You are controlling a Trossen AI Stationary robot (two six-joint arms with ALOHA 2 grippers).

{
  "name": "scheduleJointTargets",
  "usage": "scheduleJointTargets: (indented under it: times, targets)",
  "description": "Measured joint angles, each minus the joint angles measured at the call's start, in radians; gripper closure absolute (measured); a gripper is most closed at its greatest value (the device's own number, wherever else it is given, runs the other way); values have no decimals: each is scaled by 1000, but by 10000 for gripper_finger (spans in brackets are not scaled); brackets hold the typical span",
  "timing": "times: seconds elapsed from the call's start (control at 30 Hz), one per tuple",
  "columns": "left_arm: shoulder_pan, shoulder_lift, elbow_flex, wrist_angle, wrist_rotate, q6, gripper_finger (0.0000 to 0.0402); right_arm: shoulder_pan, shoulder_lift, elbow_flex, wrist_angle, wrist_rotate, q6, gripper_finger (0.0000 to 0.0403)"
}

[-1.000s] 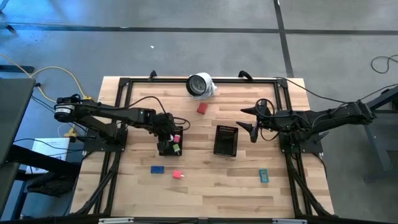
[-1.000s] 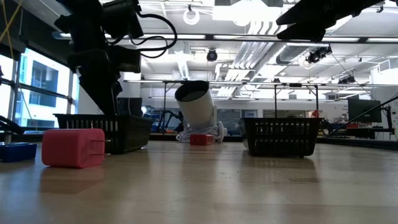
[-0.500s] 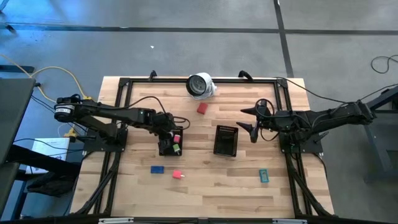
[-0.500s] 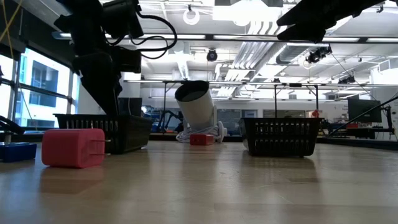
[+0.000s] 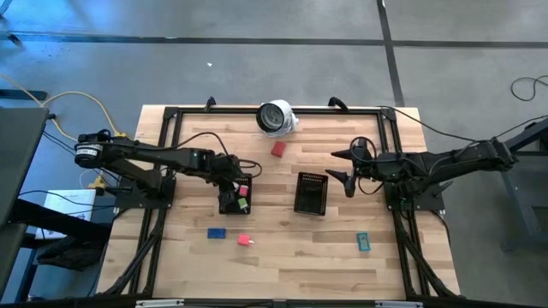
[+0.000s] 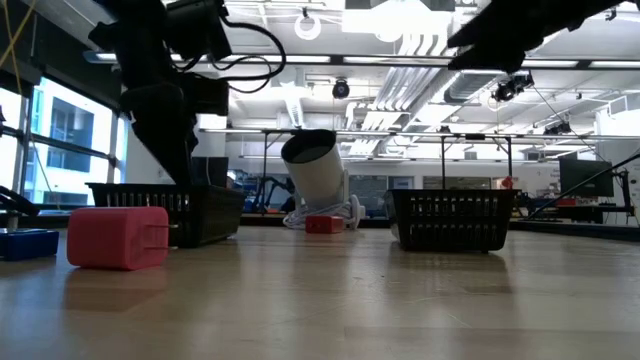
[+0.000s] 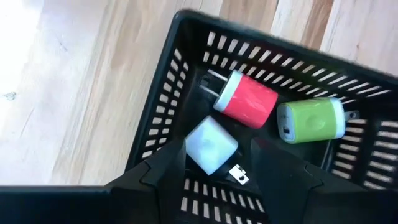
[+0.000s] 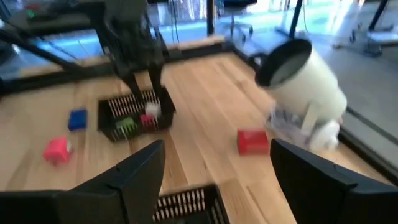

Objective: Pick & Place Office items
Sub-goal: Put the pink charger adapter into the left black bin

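Table [image 5: 282, 248] holds two mesh trays: left tray [image 5: 233, 197] under the left gripper [image 7: 214, 163], right tray [image 5: 311, 193] beside the right gripper [image 5: 345, 180]. Left jaws part-open over a white piece [image 7: 211, 145], not gripping; red-pink [image 7: 247, 99] and green [image 7: 311, 121] pieces lie beside it in the tray. Right jaws wide, empty. Loose on the table: red [image 5: 277, 149], blue [image 5: 217, 232], pink [image 5: 245, 241], teal [image 5: 363, 242].

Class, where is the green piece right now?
The green piece lies inside the left black mesh tray, beside a red piece, under the left gripper.
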Motion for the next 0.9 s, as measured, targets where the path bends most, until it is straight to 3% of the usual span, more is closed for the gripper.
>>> scheduleJointTargets:
  times: [0.17,0.47,0.9]
  targets:
    - [0,0,47,-1,-16,44,226,0,53,0,-81,13,58,125]
    - [0,-13,96,-19,-146,144,225,0,165,0,-112,92,78,125]
    - [0,-168,96,-21,-159,182,225,0,140,-1,-96,145,47,125]
